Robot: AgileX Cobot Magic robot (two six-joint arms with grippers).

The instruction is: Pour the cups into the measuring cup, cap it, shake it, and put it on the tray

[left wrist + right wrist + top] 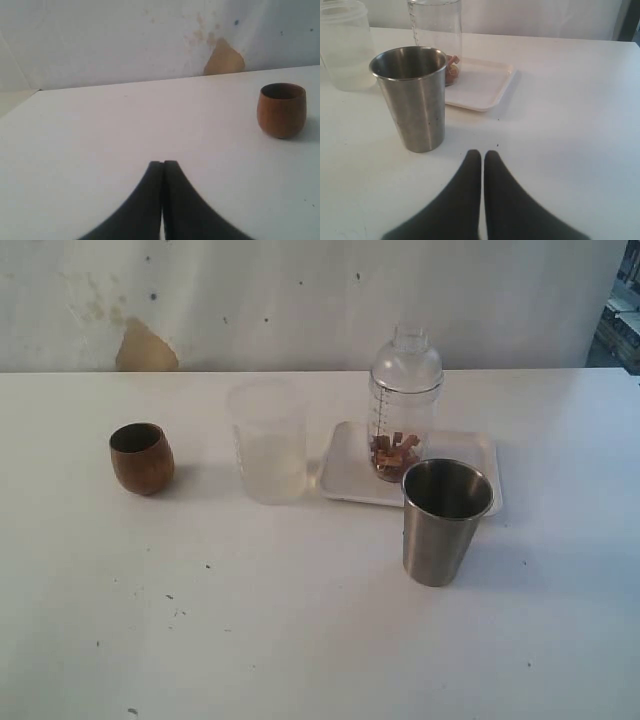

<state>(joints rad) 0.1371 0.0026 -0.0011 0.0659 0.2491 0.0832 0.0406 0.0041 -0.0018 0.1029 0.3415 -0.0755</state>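
The clear measuring cup (404, 405) stands upright on the white tray (346, 470), its domed lid on, with brown pieces in its bottom; it shows too in the right wrist view (436, 30) on the tray (480, 87). The steel tumbler (444, 521) stands upright in front of the tray, looking empty in the right wrist view (415, 97). At the left of the table the brown wooden cup (141, 458) stands upright, seen also by the left wrist camera (281, 110). My left gripper (163, 163) and right gripper (483, 153) are shut on nothing, each low over bare table; neither shows in the exterior view.
A frosted translucent beaker (268, 442) stands between the wooden cup and the tray, also in the right wrist view (345, 45). The white table (300, 640) runs back to a stained wall with a torn brown patch (145, 346). Shelving shows at the far right edge.
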